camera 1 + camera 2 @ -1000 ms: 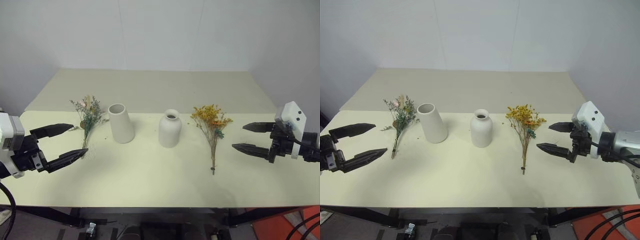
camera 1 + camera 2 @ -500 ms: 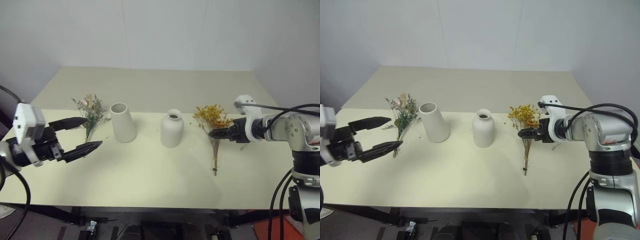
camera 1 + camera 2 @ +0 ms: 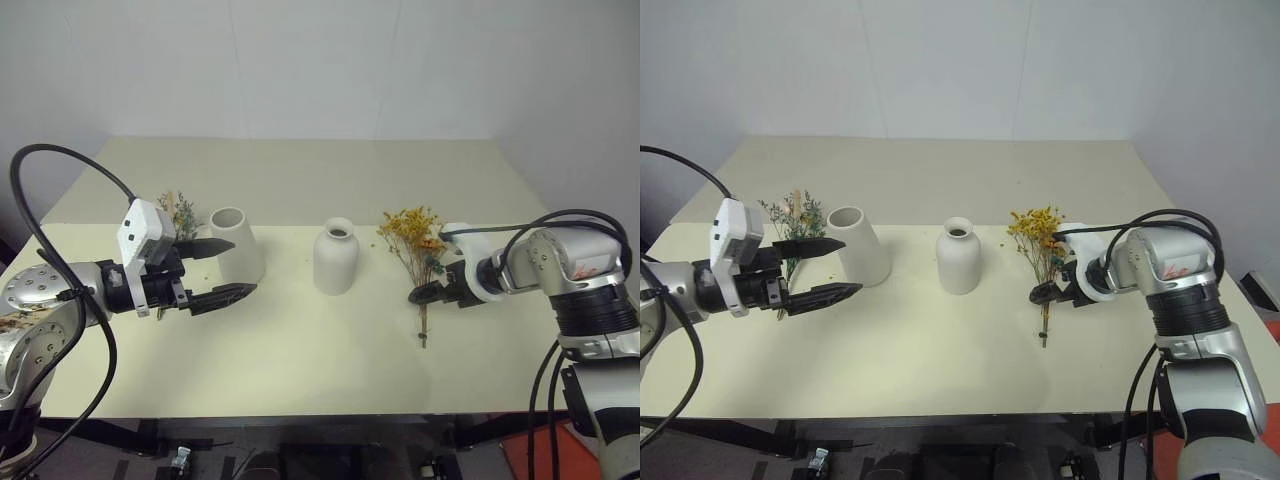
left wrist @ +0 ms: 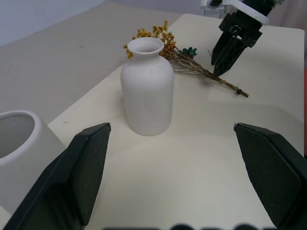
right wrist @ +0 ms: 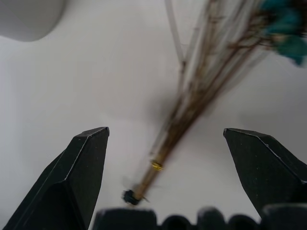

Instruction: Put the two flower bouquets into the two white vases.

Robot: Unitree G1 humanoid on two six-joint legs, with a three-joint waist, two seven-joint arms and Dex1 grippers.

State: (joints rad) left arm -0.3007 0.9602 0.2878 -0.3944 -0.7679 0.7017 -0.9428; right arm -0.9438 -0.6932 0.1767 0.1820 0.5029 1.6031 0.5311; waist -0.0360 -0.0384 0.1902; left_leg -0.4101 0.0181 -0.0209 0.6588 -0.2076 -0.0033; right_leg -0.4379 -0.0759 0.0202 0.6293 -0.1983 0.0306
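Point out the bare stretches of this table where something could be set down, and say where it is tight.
The table is bare behind the tube vase and bottle vase, and along the front edge. Between the vases is a narrower gap. It is tight at the yellow-orange bouquet, where the open right pincer straddles its stems, and at the grey-green bouquet, beside the open left pincer.

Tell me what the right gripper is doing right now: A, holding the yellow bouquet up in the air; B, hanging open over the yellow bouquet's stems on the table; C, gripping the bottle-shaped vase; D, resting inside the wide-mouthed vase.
B: the right gripper has its fingers spread on either side of the yellow bouquet, whose stems lie flat on the table, ungripped.
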